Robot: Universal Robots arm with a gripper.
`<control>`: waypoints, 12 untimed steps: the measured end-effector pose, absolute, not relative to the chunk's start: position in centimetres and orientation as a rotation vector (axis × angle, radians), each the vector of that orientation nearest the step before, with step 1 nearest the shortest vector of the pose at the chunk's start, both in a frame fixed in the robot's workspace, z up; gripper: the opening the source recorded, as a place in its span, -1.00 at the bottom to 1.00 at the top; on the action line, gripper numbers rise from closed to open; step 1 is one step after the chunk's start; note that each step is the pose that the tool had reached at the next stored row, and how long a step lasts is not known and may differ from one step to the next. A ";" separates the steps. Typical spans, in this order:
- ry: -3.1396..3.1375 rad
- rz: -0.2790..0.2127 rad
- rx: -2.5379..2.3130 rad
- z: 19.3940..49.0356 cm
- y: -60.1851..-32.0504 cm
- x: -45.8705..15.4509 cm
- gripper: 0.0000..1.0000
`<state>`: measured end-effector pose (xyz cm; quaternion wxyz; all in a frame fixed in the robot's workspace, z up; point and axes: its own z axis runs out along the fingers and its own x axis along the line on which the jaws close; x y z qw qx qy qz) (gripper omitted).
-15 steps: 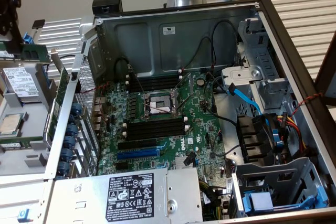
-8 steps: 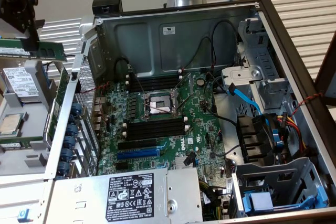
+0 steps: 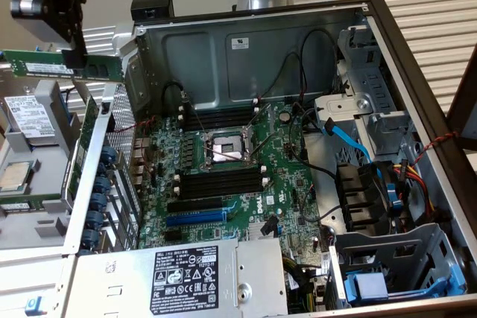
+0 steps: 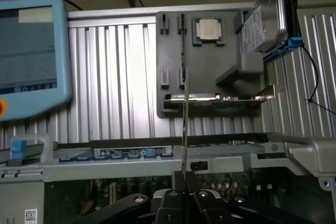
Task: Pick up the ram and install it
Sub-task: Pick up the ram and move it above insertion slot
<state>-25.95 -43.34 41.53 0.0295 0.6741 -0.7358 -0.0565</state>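
Robotics lab bench: open computer case [image 3: 223,50], slotted aluminium tabletop [image 4: 115,77], blue teach pendant [image 4: 31,56].

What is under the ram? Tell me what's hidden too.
Below the ram, clamped in the gripper, sits a gray tray holding a hard drive and a processor chip. The ram's edge hides a thin strip of the tray.

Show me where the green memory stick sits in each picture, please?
Exterior view: the ram is at the upper left, held roughly level by the gripper.
Wrist view: the ram shows edge-on, a thin strip rising from the gripper.
Shared landmark: the silver processor chip on its grey tray.
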 end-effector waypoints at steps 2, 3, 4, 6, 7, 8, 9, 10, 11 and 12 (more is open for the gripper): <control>-2.269 -0.174 2.079 41.5 -43.3 -25.0 -0.73; -2.269 -0.174 2.079 41.5 -43.3 -24.6 -0.73; -2.269 -0.174 2.079 41.5 -43.3 -24.1 -0.73; -2.270 -0.172 2.082 41.5 -43.3 -23.4 -0.73; -2.271 -0.169 2.084 41.5 -43.3 -23.1 -0.73; -2.273 -0.165 2.086 41.5 -43.3 -22.8 -0.73; -2.276 -0.158 2.090 41.5 -43.3 -22.5 -0.73; -2.281 -0.149 2.095 41.5 -43.3 -22.3 -0.73; -2.287 -0.138 2.102 41.5 -43.3 -22.1 -0.73; -2.293 -0.126 2.109 41.5 -43.3 -21.9 -0.73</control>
